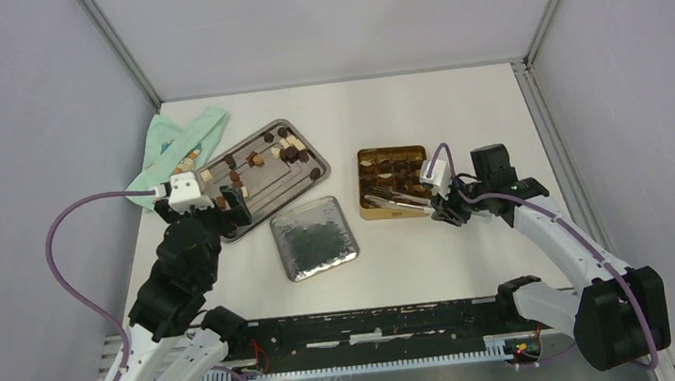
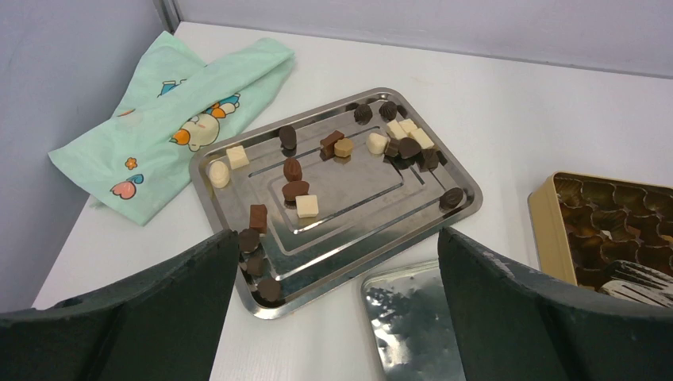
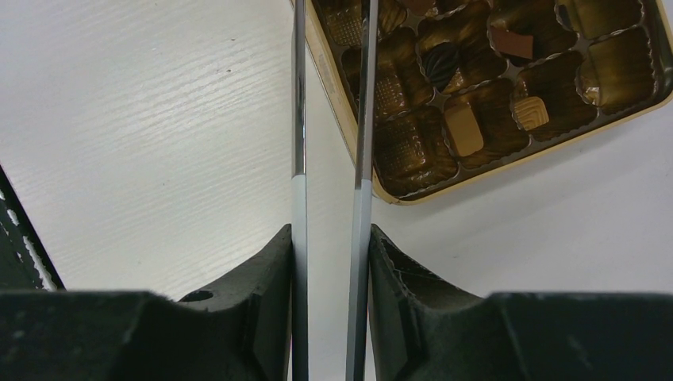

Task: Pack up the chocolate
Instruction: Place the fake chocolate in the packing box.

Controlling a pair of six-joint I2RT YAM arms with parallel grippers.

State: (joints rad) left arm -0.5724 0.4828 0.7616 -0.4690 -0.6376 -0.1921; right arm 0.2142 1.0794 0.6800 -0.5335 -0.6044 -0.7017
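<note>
At the far left of the bench (image 1: 458,112) lies a mint-green cartoon cloth (image 2: 171,119), and just beside it a steel tray (image 2: 357,194) carries most of the chocolate (image 2: 295,189): dark, milk-brown and cream bites scattered loosely, some bunched at the far corner, a few along the near rim. The left end effector (image 1: 229,205) hovers over that near rim, released, its jaws spread wide and grasping nothing.

Next along is a second, flat textured steel sheet (image 1: 314,238), bare of pieces. Right of it sits the gold tin (image 3: 413,151), lid off, its moulded cups partly filled — many already hold a bite, some are still empty.

Furthest right, the right end effector (image 3: 329,238) is clenched on a pair of metal tongs (image 3: 298,119), whose two blades reach over the tin's edge; nothing shows between them in the right wrist view, though the tips lie outside the picture.

The pieces look light and rigid but smooth-faced, so likely slippery against steel blades and easy to scuff or flick away. My judgement: pinch each across two flat opposite sides, low on the body, with gentle pressure — the rounded ones would want a centred grip.
</note>
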